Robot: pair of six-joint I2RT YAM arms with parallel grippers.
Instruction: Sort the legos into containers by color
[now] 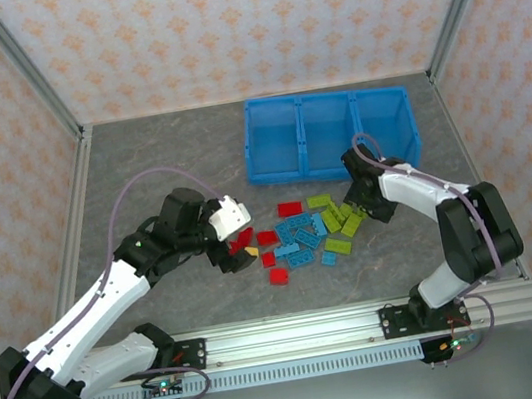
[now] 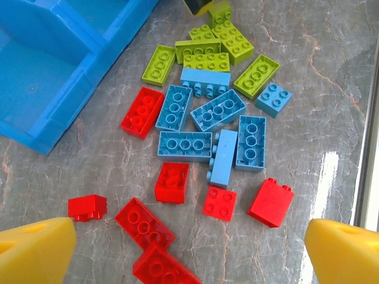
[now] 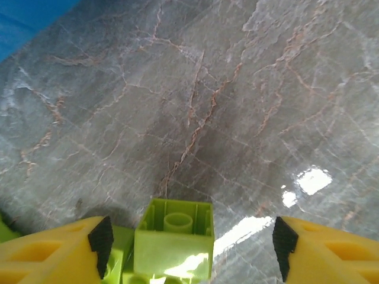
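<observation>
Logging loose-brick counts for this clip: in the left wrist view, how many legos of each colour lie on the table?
Red legos: 7
Light blue legos: 7
Lime green legos: at least 6, bunched together and cut off by the top edge
Total: at least 20

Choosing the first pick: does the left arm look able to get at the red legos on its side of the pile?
Likely yes: the left gripper hovers open well above the red legos, which lie on the table with nothing covering them.
</observation>
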